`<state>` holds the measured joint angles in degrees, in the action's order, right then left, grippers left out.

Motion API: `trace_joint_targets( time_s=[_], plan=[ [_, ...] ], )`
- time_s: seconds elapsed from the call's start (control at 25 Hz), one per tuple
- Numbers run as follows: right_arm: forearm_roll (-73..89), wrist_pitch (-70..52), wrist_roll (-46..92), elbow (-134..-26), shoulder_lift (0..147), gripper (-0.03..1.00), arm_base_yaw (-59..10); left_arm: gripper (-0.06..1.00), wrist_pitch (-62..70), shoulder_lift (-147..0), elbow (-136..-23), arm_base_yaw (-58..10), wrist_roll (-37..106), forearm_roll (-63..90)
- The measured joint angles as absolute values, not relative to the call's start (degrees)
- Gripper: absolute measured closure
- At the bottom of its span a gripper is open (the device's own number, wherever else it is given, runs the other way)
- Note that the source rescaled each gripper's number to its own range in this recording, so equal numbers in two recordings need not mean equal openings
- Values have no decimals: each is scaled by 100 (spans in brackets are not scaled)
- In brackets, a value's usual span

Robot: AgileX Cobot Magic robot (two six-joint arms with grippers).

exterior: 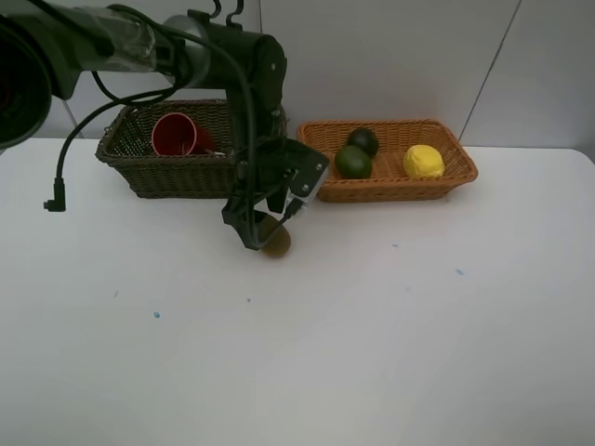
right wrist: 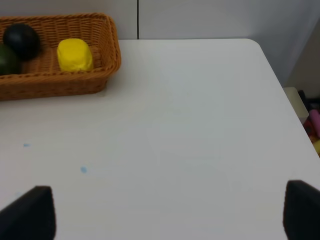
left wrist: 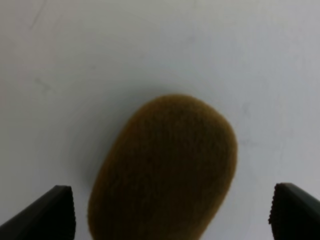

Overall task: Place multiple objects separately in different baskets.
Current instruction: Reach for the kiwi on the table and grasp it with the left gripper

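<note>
On the white table (exterior: 372,334) the left gripper (exterior: 263,230) hangs low over a fuzzy brown oval kiwi (exterior: 276,242), which lies on the tabletop just in front of the gap between the two baskets; in the left wrist view the kiwi (left wrist: 165,170) sits between the two dark fingertips (left wrist: 47,215), which stand spread wide on either side without touching it. Behind, the deep dark olive-brown woven wicker basket (exterior: 149,172) holds a red cup (exterior: 177,136) lying on its side. Beside it the shallower orange-tan woven wicker basket (exterior: 390,186) holds a green lime (exterior: 352,162), a dark green mangosteen (exterior: 363,140) and a yellow lemon (exterior: 423,162) — the lemon apart from the other two. The right gripper (right wrist: 170,212) is spread too — empty, above bare table well away from the orange-tan basket.
</note>
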<state>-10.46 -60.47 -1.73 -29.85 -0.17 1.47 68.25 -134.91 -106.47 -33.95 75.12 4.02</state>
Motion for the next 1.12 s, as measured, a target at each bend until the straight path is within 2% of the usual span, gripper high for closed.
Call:
trace_joint_targets(
  time_s=[1.0,1.08,1.12],
  plan=[
    [-1046,-6047,-173,-2985,-17,-3,147,-5,6547,-13875,-10647,-3401,7518,402],
    [-1046,-6047,-173,-2985,-17,-3,147,-3,6528,-13875,-10647,-3401,7518,402],
    [-1046,-6047,-173,-2985,-17,-3,147,2,6522,-13875,-10647,-3401,7518,402]
  ],
)
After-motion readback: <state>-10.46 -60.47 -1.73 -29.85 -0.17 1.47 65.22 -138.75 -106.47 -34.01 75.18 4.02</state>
